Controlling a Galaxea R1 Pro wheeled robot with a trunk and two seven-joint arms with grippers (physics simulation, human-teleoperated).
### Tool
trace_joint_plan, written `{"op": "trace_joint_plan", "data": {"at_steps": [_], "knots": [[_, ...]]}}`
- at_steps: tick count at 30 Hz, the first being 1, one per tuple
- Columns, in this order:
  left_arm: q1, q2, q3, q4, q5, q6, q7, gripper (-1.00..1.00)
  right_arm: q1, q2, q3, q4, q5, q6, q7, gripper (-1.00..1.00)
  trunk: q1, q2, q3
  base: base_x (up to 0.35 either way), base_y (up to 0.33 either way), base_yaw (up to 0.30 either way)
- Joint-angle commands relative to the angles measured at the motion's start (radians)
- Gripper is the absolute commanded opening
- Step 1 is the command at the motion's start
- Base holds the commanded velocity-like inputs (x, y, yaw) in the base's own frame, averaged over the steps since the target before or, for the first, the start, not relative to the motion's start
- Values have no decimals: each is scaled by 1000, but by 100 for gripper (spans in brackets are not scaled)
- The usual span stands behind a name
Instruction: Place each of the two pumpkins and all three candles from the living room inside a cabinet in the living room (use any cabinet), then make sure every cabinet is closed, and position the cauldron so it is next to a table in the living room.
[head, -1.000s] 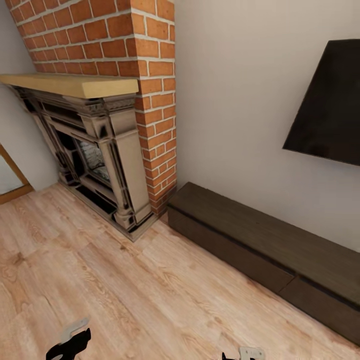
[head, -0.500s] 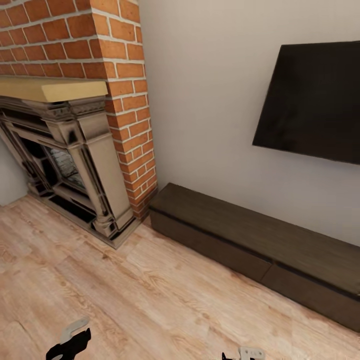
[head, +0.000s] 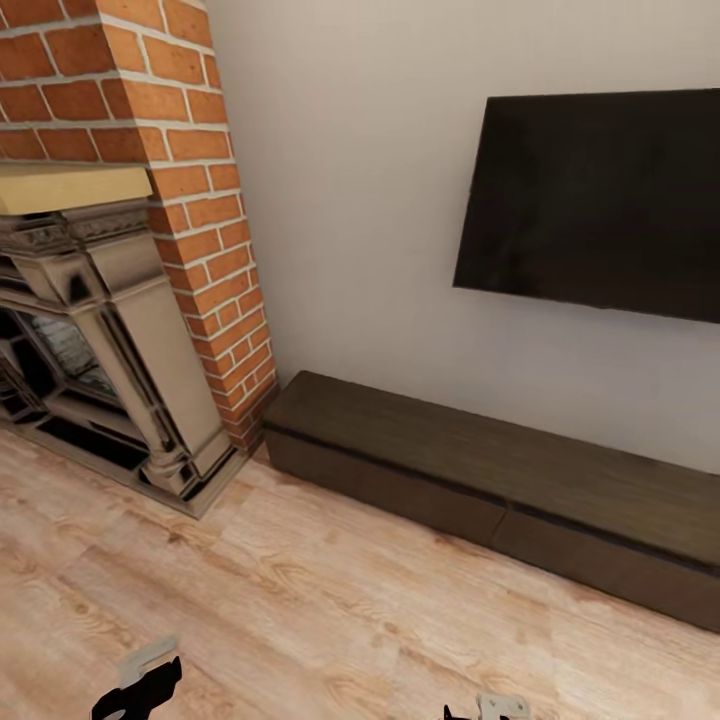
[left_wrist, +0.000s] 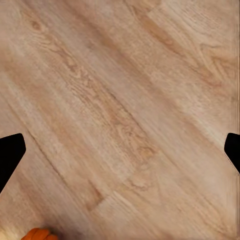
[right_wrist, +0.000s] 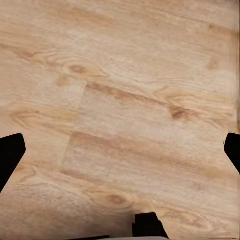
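Note:
The cabinet (head: 480, 470) is a long, low, dark-brown unit standing against the white wall, and its flat fronts look shut. In the head view my left gripper (head: 140, 690) and right gripper (head: 490, 708) hang low over the wooden floor, well short of the cabinet. My left gripper (left_wrist: 120, 155) is open over bare planks, its black fingertips (left_wrist: 10, 155) far apart. A bright-orange rounded edge (left_wrist: 37, 234) lies on the floor near it; too little shows to call it a pumpkin. My right gripper (right_wrist: 120, 155) is also open and empty. Candles, cauldron and table are out of view.
A brick chimney with an ornate grey fireplace (head: 110, 360) and pale mantel stands left of the cabinet. A dark flat screen (head: 600, 200) hangs on the wall above the cabinet. Wooden floor (head: 320, 600) lies between me and the cabinet.
The whole head view has swung to the right: the fireplace has slid towards the left edge and more of the screen and cabinet shows. Both grippers keep their place in the picture.

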Motion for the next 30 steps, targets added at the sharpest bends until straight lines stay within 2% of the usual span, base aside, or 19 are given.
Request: {"op": "trace_joint_plan", "data": {"at_steps": [1,30], "knots": [[0,1,-9,-1,7,-3,6,100,-1,0,8,0,-5,-2,-5,100,0,-1,0,0,9,-279],[0,2,-9,0,7,-3,6,100,-1,1,8,0,-5,-2,-5,100,0,-1,14,0,17,-279]]}}
